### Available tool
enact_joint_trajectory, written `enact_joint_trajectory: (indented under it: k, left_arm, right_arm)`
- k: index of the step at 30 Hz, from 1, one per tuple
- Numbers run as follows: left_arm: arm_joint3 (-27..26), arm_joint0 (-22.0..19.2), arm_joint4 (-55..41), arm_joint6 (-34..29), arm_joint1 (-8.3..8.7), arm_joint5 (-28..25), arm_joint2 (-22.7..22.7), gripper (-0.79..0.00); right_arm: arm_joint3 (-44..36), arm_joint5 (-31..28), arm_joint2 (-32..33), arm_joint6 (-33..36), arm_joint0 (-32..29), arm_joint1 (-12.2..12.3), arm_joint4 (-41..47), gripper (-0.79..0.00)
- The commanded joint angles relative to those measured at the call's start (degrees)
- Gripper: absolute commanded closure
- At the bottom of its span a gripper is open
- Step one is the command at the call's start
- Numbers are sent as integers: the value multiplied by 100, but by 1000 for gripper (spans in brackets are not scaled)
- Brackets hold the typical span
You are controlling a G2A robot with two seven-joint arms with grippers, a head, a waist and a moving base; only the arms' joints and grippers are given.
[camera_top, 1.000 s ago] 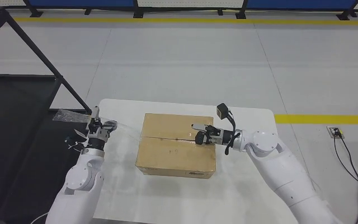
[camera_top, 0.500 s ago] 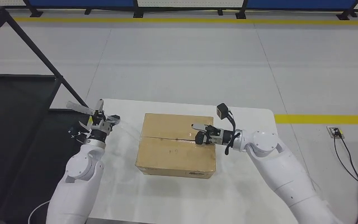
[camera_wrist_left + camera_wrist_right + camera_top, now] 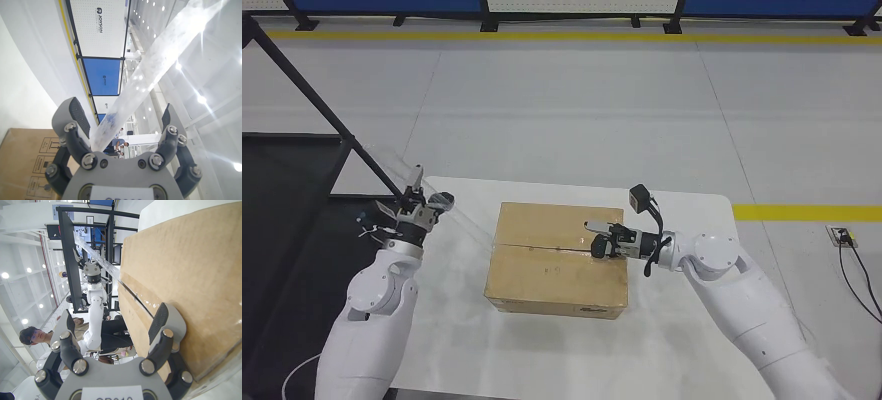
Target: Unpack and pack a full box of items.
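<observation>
Bright, even overhead light is washing the white table point(image 3: 662, 340), and the cardboard box point(image 3: 557, 265) is casting only a faint shadow. Ceiling lamps point(image 3: 201, 98) are flaring into starbursts and glinting on the clear tape strip point(image 3: 151, 66). Straight lines are bowing at both wrist views' edges.

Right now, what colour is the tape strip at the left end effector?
The tape strip is clear, see-through with whitish glare; best in the left wrist view.

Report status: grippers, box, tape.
Left gripper open, tape strip stretched between its fingers to box seam. Right gripper open, over closed box top.
</observation>
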Motion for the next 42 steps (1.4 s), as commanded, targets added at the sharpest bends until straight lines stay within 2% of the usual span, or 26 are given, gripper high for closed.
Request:
enact_joint_trajectory:
  k: [1,6,11,16,27,33,42]
  left_arm:
    - [-75,37,103,-64,9,-68,-26,-785]
    - [-384,273,487,-43,21,-328,-36,-785]
    - [-839,590,1048,279,23,-542,-25,-785]
    - [-1287,809,1276,434,19,-490,-47,-785]
    - [-1487,664,1498,248,4,-243,21,-785]
    - [-1521,562,1480,-281,24,-266,0,-785]
    - [-1716,479,1707,-940,66,-224,17,-785]
  right_arm:
    - [0,0,0,0,0,0,0,-785]
    - [0,0,0,0,0,0,0,-785]
    - [0,0,0,0,0,0,0,-785]
    - [0,0,0,0,0,0,0,-785]
    - [0,0,0,0,0,0,0,-785]
    - [0,0,0,0,0,0,0,-785]
    - [-342,-115,346,-237,-392,91,18,-785]
